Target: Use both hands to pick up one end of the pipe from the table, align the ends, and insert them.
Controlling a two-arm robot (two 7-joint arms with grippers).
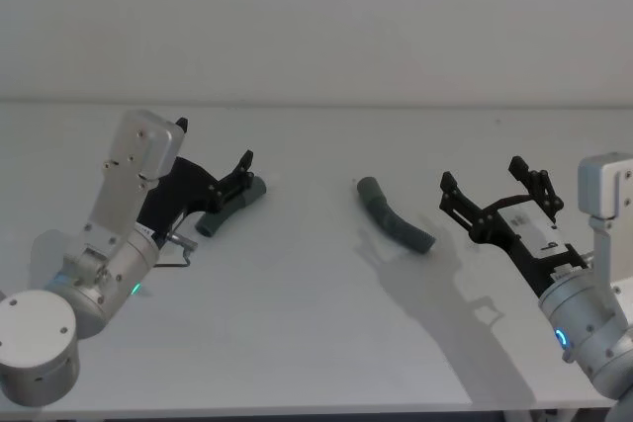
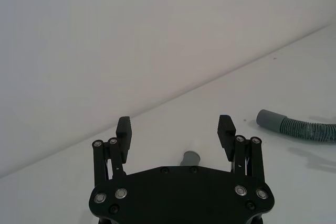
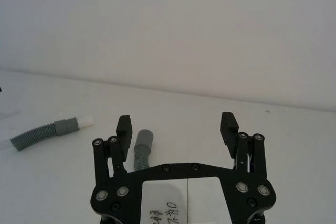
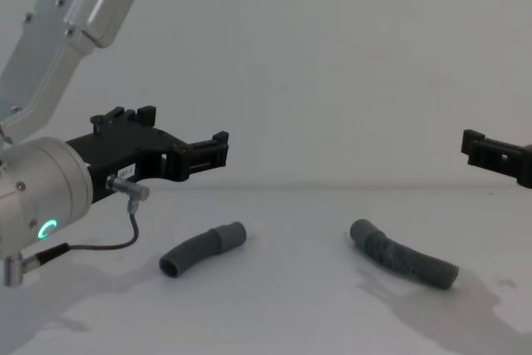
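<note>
Your left gripper (image 1: pixel 240 177) has its jaws spread wide with nothing between them. In the chest view it hangs above the table (image 1: pixel 316 343), and the shorter pipe piece (image 4: pixel 204 248) lies untouched at 6 o'clock below its tips. Your right gripper (image 1: pixel 482 177) is spread just as wide and is empty. It sits off the table surface, at 3 o'clock from the longer corrugated piece (image 1: pixel 396 224) and near it.

A white label (image 3: pixel 168 211) on the right gripper's body carries handwriting, cut off and not readable. A small tag (image 4: pixel 125 173) on the left gripper is too small to read.

In the head view the left arm enters from 8 o'clock and its gripper points toward 2 o'clock. The right arm enters from 4 o'clock and its gripper points toward 10 o'clock.

The two pieces lie well apart, the shorter at 9 o'clock from the longer. Bare table runs between them and on toward the near edge at 6 o'clock. A plain wall (image 1: pixel 316 17) closes the far edge at 12 o'clock.
</note>
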